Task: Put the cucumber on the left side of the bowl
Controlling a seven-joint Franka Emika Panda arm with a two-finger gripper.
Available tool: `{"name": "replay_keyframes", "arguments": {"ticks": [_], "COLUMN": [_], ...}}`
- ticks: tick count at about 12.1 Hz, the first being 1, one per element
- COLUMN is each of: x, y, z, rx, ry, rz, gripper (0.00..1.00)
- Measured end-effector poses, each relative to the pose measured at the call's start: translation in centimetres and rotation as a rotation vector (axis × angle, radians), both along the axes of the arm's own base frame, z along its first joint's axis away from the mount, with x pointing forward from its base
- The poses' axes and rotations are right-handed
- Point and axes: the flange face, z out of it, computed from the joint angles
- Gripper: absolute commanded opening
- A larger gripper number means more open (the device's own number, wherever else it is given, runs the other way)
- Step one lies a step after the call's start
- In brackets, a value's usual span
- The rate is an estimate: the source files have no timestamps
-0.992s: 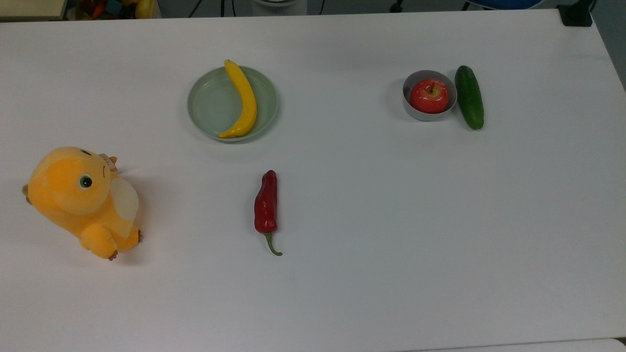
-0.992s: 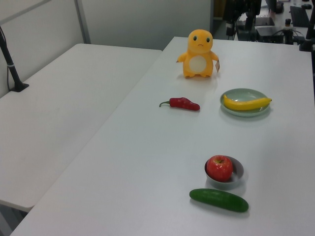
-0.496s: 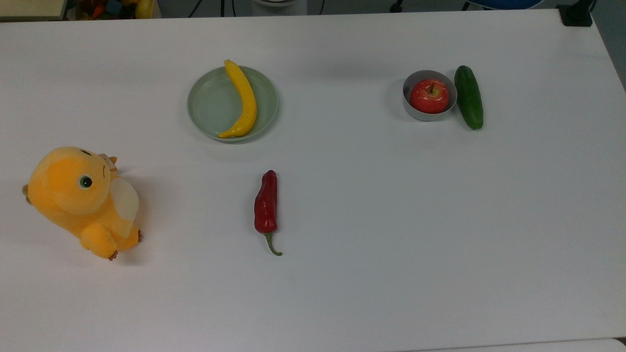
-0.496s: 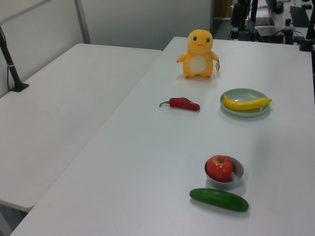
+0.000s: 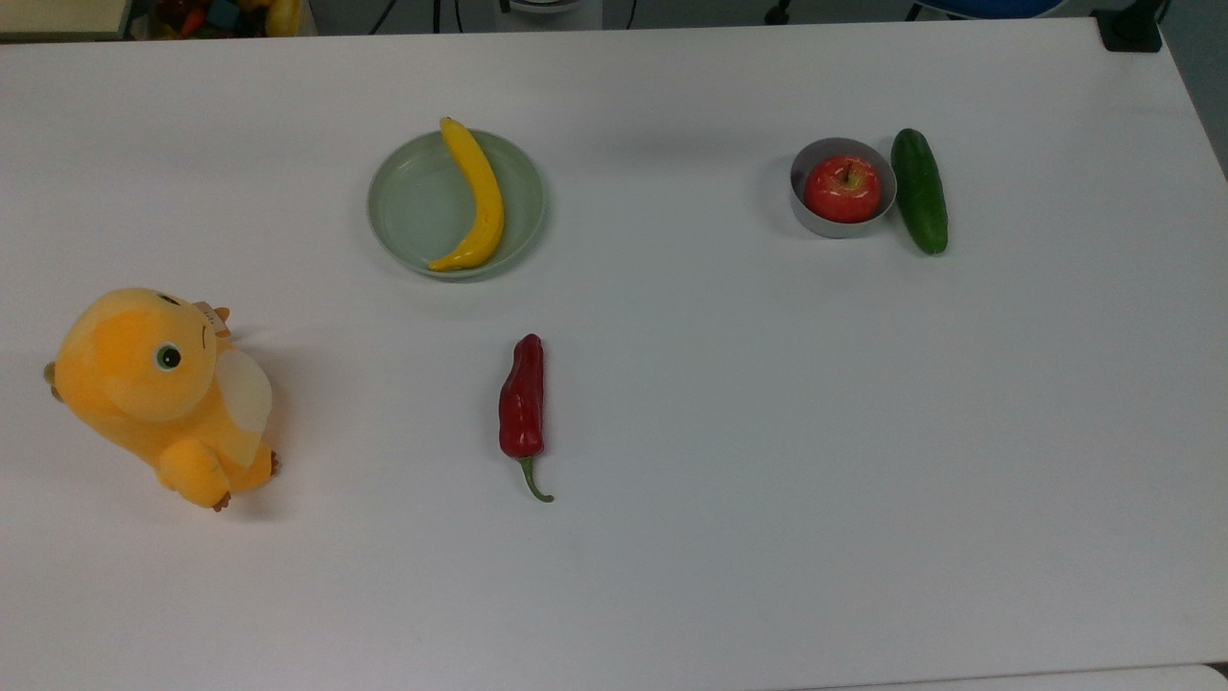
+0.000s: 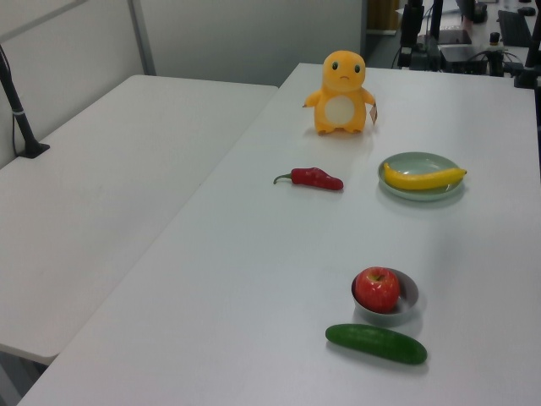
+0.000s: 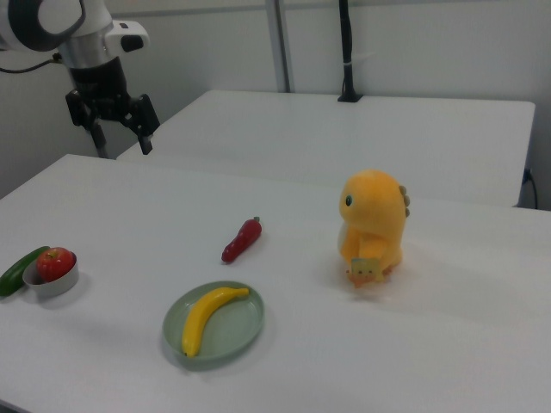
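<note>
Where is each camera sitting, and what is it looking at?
Top view: high above, looking straight down on the table, bowl and cucumber.
Left view: low beyond the cucumber end, looking along the table toward the plush toy.
Right view: beyond the opposite end, banana plate nearest; the arm's open end effector hangs above the table.
Left and right views share the banana and chili.

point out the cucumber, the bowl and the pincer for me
cucumber (image 5: 919,191), top view, middle of its dark green body
bowl (image 5: 808,217), top view, grey wall at the lower left of the rim
pincer (image 7: 120,133), right view, gap between its two open black fingers
</note>
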Motion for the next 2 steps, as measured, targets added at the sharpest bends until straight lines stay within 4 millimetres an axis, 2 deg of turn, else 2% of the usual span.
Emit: {"name": "replay_keyframes", "arguments": {"ticks": [2], "x": [0.02], "y": [-0.14], "z": [-0.09], "rx": [0.000], "ry": [0.002], "rz": [-0.001], "gripper": [1.00]}}
